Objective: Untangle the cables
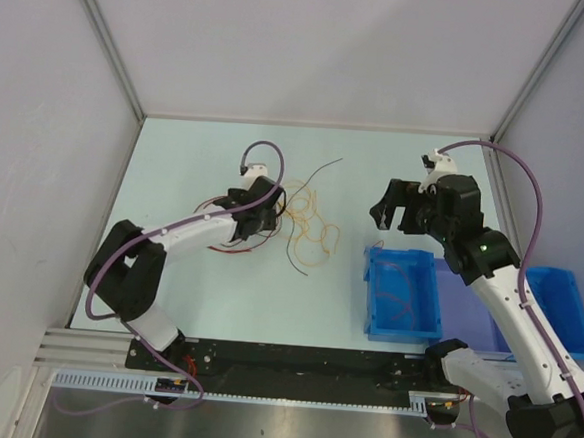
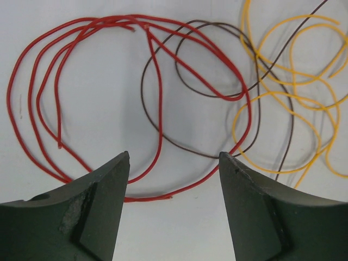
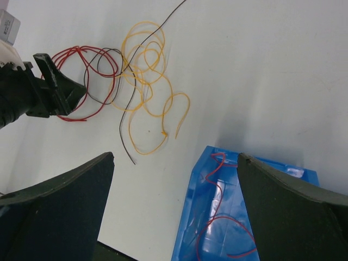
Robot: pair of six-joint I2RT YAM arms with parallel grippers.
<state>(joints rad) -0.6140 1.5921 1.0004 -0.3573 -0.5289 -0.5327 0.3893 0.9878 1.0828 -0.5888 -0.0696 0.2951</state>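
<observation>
Cables partly hidden under L gripper.

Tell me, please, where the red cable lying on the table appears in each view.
Top external: the red cable is left of centre.
Left wrist: it fills the left and centre.
Right wrist: it is in the upper left.
Shared landmark: the yellow cable tangle, just right of it in all three.

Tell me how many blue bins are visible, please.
2. The left bin lies just right of the cables; the right bin lies at the far right. The right arm covers only part of the gap between them, where a purple bin shows.
</observation>
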